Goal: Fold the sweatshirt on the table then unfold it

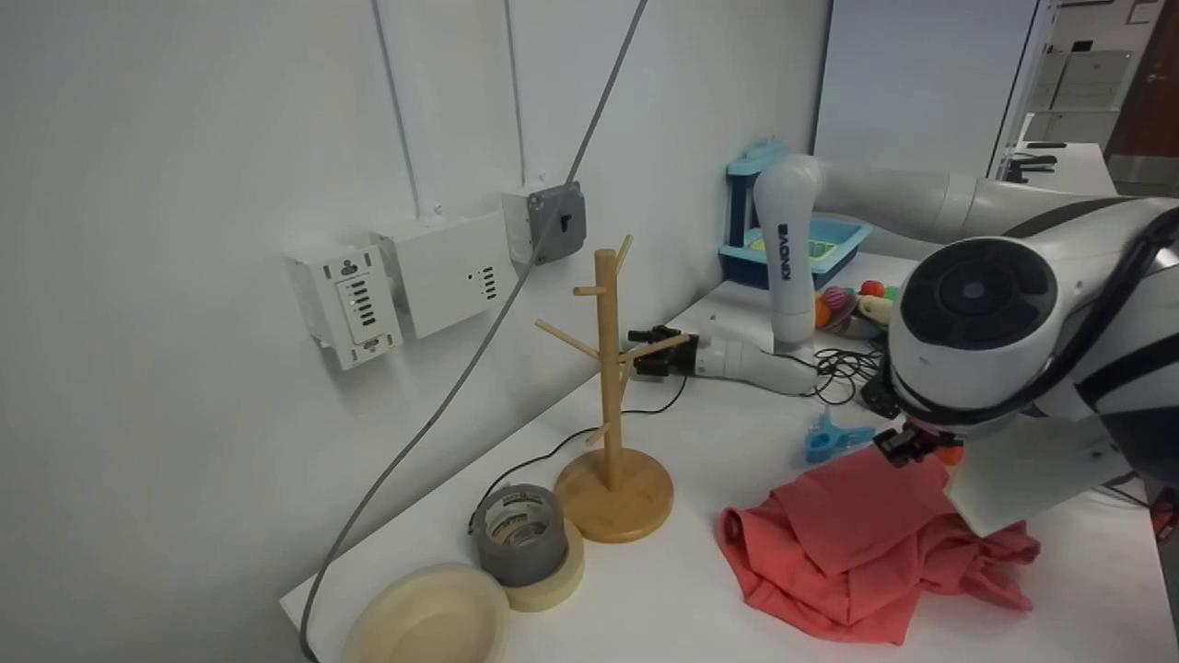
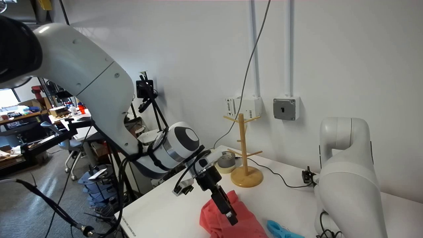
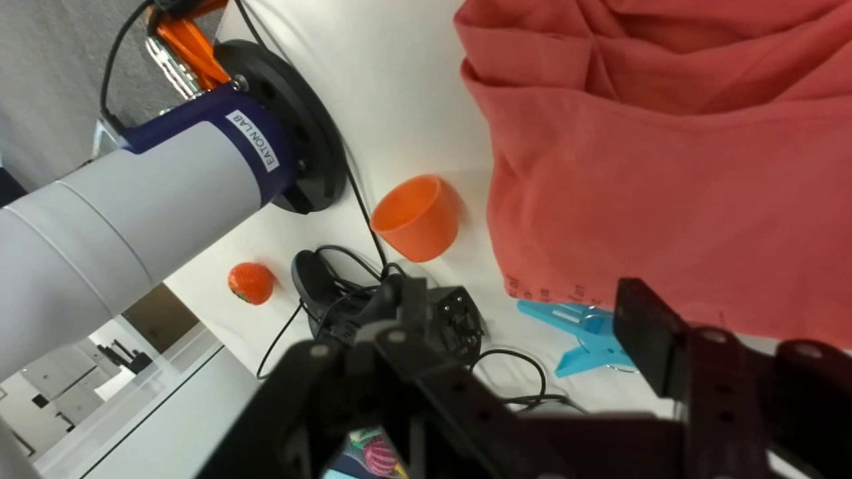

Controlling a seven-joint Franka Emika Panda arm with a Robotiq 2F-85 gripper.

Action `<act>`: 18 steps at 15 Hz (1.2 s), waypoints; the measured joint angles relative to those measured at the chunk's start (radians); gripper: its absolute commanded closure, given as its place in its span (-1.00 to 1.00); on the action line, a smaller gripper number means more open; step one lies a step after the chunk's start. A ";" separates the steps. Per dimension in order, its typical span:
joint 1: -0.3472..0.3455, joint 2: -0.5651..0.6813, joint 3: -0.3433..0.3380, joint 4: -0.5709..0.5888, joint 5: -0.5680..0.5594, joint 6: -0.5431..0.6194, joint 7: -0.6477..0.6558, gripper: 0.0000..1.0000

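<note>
Pincer [image 3: 522, 299] stands spread, grasping nothing, at the edge of the sweatshirt [image 1: 857, 534] (whether over it or just beside, I cannot tell). The sweatshirt itself lies on the desk [image 1: 654, 608] in a loose bundle, a broad panel laid across the rest, so folding looks at least partly done, though untidy. Left to do, I judge, is spreading it out flat. A blue clamp [image 3: 592, 344] lies just beside the sweatshirt, a wooden stand [image 1: 610, 396] apart from it.
</note>
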 measured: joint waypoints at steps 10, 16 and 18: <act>-0.069 -0.085 0.142 -0.065 0.202 0.150 -0.082 -1.00; -0.070 -0.114 0.169 -0.128 0.395 0.281 -0.197 -1.00; -0.070 -0.108 0.171 -0.150 0.453 0.311 -0.226 -1.00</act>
